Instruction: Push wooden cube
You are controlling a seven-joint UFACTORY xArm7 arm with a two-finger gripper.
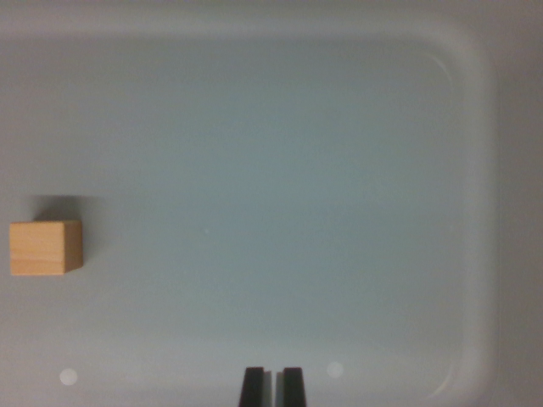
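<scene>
Gripper (271, 386) tips poke in at the bottom edge, nearest the lens: two dark fingers drawn almost together, only a thin pale slit between them, nothing held.

Tray (472, 93) fills most of the frame. Pale, smooth floor, raised rim curving round the corner at the wrist view's upper right. Floor bare apart from the cube. Two faint light spots low down, likely lamp glare.

Cube (46, 247) sits flat on the tray floor at the wrist view's far left, about mid-height, well apart from the gripper. Wood grain on top, short shadow behind it. Left face nearly at the frame edge, so what lies beyond it is not shown.

Judgement on the step: approach not yet made; no contact. Near-closed fingers make a good single blunt pusher, so keep them as they are. Bring the tips low, just off the floor, and line up square with the middle of one face. Off-centre contact would likely spin the cube on this slick surface. Push slow and straight.
</scene>
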